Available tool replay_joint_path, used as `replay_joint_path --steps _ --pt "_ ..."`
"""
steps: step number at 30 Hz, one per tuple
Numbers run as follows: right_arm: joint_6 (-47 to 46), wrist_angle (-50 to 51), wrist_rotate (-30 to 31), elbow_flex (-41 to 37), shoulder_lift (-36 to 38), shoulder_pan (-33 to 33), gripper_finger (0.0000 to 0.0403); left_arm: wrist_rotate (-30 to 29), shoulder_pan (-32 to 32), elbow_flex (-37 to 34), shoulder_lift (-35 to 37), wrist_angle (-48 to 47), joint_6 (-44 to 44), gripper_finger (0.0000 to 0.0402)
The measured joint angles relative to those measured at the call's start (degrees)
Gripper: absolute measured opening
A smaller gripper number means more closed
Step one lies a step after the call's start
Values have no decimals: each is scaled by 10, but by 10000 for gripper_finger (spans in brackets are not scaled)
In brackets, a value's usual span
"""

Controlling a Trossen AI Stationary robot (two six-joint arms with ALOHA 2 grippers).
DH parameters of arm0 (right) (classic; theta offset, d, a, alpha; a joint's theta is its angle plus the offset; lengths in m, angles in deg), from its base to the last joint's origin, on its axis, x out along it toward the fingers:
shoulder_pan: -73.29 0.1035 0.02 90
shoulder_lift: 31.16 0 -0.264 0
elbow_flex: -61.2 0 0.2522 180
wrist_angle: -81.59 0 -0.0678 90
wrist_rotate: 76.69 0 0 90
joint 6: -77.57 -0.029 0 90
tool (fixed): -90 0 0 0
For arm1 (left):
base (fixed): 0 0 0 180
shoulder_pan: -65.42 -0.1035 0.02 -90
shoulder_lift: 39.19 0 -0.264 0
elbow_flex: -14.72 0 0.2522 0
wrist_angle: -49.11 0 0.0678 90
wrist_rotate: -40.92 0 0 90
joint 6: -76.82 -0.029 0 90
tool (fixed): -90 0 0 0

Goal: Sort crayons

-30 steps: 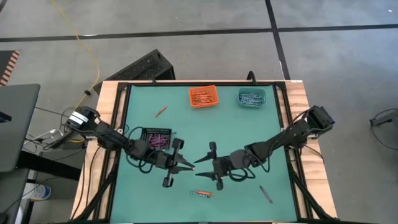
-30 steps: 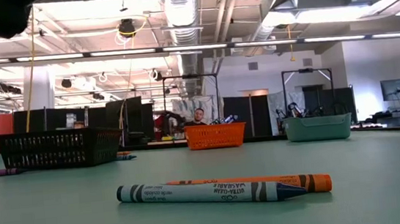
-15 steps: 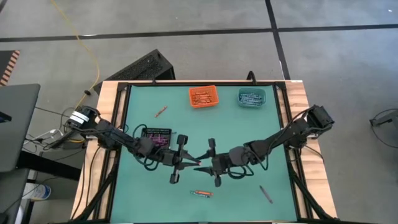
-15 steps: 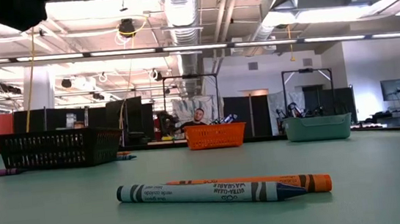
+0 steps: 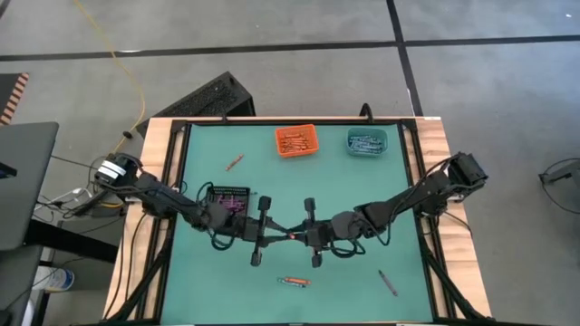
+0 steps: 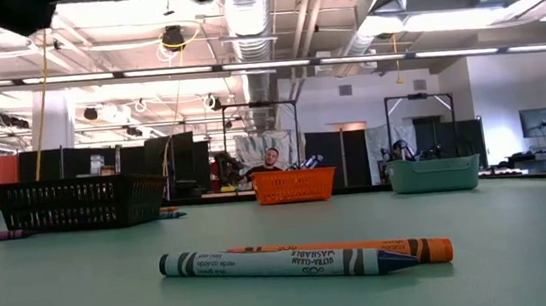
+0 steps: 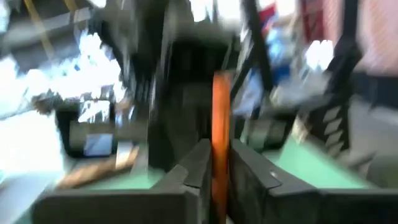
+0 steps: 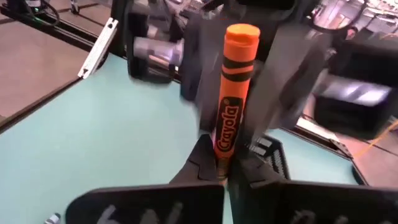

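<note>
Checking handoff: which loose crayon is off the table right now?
The orange crayon held between the left gripper and right gripper at mid-table. The other loose crayons lie flat on the mat.

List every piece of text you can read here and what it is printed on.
"Crayola": on the orange crayon clamped in the right gripper.
Blue crayon, low view: the mirrored print seems to read "ULTRA-CLEAN WASHABLE"; the rest is too small.
Orange crayon behind it: no readable label.
</note>
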Motion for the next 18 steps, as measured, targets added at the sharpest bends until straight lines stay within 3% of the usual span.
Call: replay_joint_path --steps 4,7,12,15,18 --pt "-19 71 17 1 26 -20 4 -110 16 -1 73 -161 11 89" --pt "-26 122 35 1 45 -56 4 -184 26 0 150 -351 67 120" --pt "-34 266 57 39 41 -194 2 -199 31 -1 239 -642 267 140" --pt "-28 358 12 88 0 -299 2 -199 36 -1 252 -730 346 141" --pt "13 400 -23 134 -51 -382 1 -213 45 -1 250 -745 357 141"
